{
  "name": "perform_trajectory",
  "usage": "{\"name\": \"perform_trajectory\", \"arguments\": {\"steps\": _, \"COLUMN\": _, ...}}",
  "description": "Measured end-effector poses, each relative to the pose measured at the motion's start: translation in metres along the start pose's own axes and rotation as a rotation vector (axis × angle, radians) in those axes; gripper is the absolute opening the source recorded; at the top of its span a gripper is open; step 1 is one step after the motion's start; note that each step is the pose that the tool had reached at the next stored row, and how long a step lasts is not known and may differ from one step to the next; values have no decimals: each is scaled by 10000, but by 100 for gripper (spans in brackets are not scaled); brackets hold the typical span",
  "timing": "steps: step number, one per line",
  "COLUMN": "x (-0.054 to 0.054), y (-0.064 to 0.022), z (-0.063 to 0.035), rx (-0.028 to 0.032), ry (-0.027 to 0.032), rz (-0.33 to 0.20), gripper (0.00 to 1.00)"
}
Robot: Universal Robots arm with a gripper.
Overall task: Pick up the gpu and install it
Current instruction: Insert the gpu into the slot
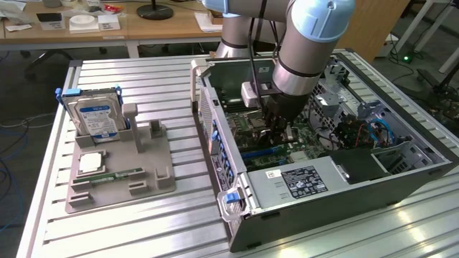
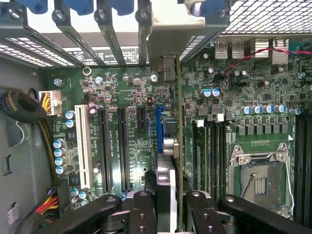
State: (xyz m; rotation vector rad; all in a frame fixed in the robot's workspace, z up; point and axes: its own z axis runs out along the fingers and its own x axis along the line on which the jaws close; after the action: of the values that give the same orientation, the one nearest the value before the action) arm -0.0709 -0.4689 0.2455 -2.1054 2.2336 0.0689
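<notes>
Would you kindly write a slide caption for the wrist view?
The gripper holds the gpu edge-on by the blue slot on the motherboard.

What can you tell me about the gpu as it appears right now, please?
The gpu is a thin card seen edge-on, standing upright inside the open computer case, at right angles to the green motherboard. Its silvery metal end bracket lies against the case's rear slot openings. Small components show on one face. The end effector grips its upper edge from both sides. Its lower edge is down by the blue slot; whether it is seated cannot be told.
</notes>
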Motion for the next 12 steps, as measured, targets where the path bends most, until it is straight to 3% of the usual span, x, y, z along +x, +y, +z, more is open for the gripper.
{"name": "perform_trajectory", "arguments": {"steps": 12, "x": 28, "y": 42, "z": 73, "rx": 4, "ry": 69, "rz": 2, "gripper": 28}}
